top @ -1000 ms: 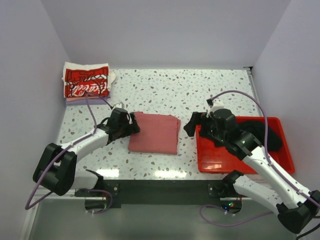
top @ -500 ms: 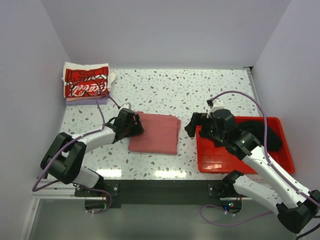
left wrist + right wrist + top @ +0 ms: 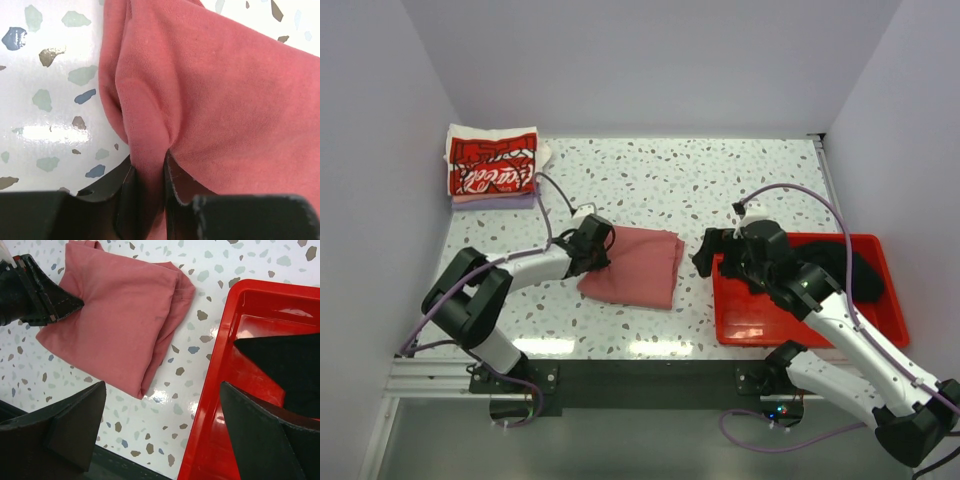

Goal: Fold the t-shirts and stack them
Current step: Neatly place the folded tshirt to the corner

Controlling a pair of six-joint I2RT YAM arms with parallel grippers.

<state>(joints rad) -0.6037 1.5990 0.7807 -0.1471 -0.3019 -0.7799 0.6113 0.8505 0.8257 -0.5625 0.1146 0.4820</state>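
Observation:
A folded dusty-red t-shirt [image 3: 638,266] lies mid-table. My left gripper [image 3: 603,252] is shut on its left edge, and in the left wrist view a fold of the red cloth [image 3: 210,90] is pinched between the two black fingers [image 3: 125,192]. The right wrist view shows the same shirt [image 3: 115,315] with the left gripper [image 3: 60,302] on its corner. A black t-shirt [image 3: 840,268] lies in the red bin [image 3: 760,320]. My right gripper [image 3: 715,255] hovers open over the bin's left rim, holding nothing. A folded white t-shirt with red Coca-Cola print [image 3: 492,163] tops a stack at the back left.
The red bin [image 3: 235,390] stands at the right, close to the table's front edge. White walls close in the table at the back and on both sides. A purple cable [image 3: 545,195] loops over the table behind the left arm.
My left gripper slid right onto the red shirt's left edge and closed on it, bunching the cloth slightly. The right arm barely moved.

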